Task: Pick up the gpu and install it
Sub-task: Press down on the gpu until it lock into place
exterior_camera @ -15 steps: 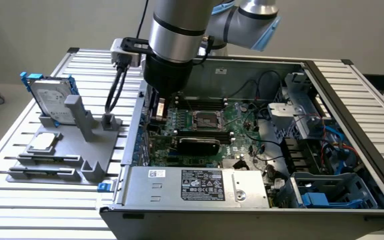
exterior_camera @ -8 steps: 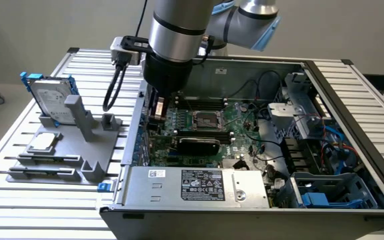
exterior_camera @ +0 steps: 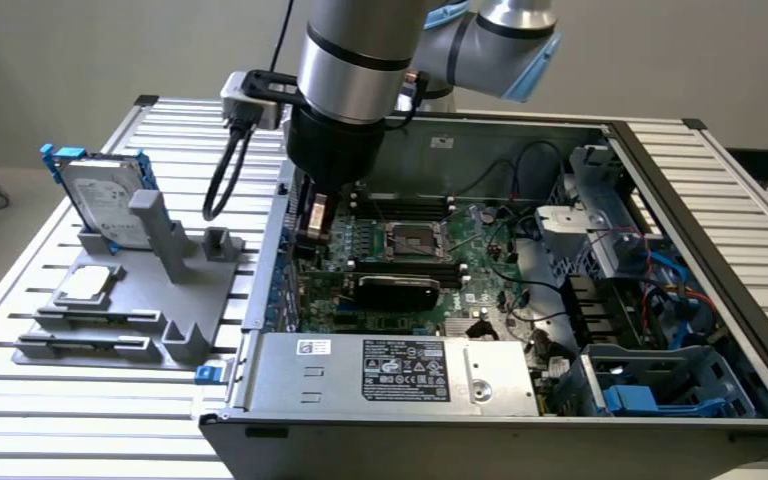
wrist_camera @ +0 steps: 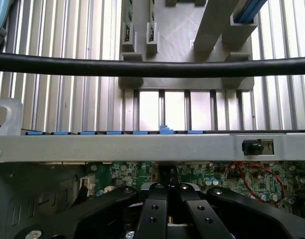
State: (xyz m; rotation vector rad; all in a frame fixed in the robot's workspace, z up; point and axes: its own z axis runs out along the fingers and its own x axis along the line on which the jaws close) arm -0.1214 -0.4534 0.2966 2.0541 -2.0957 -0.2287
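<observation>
Locating the gpu [exterior_camera: 398, 290], a small flat card with a black rounded shroud: apparently standing on edge on the green motherboard [exterior_camera: 491, 235] inside the open grey metal computer case [exterior_camera: 704, 250], just in front of the square silver processor socket [exterior_camera: 411, 238].

Running its long axis across the board, one end pointing at the case wall on the exterior view's left, the other toward the case interior on the right. Showing the shroud face toward the camera; not revealing the end bracket or the slot contact clearly.

Reading the step in hand as the installing stage, with the pick-up judged complete. Not confirming full seating from these views.

Keeping the black claw [exterior_camera: 315, 228] clenched, fingers [wrist_camera: 151, 209] pressed together with nothing visibly gripped. Hanging low inside the case beside the left wall, near the gpu's left end but seemingly apart from it.

Requiring, for any further move, a straight vertical path, even pressure along the card's upper edge, and clearance from the loose black cables.

Resting on the ribbed aluminium surface [exterior_camera: 91, 410] outside the case: a grey plastic holder [exterior_camera: 117, 320] carrying a silver hard drive [exterior_camera: 97, 195] in a blue frame.
</observation>
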